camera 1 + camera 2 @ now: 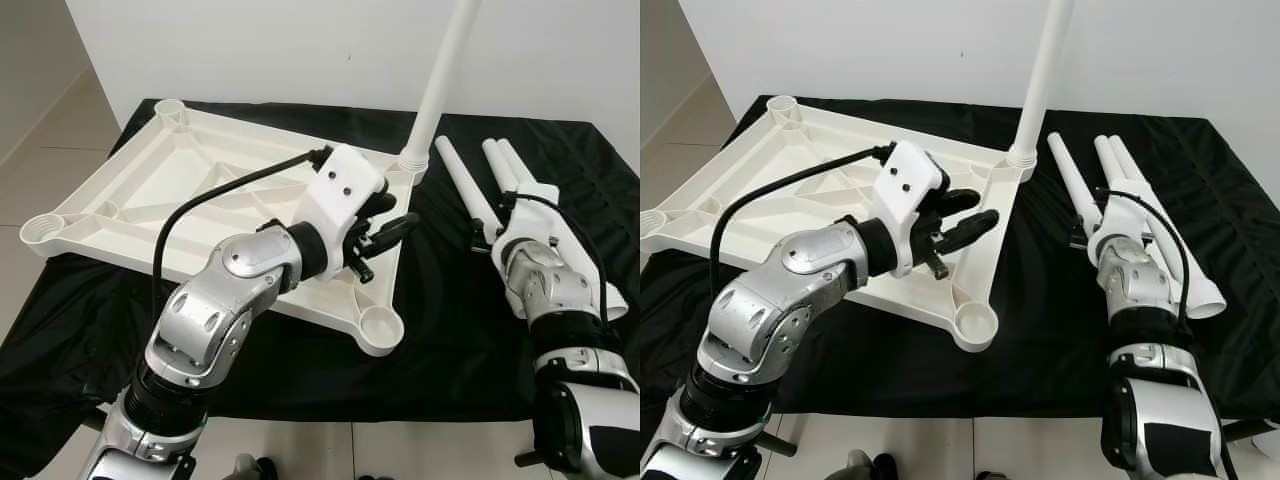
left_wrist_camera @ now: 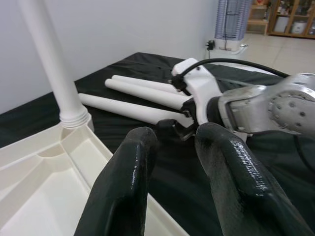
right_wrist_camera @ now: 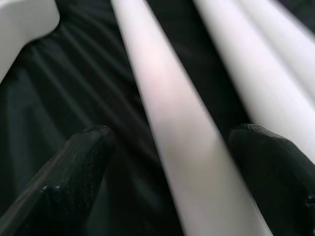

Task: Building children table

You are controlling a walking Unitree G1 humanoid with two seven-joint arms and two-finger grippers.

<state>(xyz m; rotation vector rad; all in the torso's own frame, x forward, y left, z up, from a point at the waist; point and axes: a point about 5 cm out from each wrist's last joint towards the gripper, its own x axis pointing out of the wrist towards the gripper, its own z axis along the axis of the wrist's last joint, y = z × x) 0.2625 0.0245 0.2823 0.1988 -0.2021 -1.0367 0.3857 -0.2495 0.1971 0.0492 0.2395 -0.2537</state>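
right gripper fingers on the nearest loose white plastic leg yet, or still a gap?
Apart. In the right wrist view the right gripper straddles the nearest loose white plastic table leg, with black cloth showing between each finger and the leg.

Upright leg (image 1: 441,82) top cut off; right wrist view blurred.

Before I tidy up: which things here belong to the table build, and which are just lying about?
For the job:
- white ribbed plastic tabletop, upside down
- white tube leg standing in its corner socket
- three loose white tube legs

Just there:
- black cloth underneath
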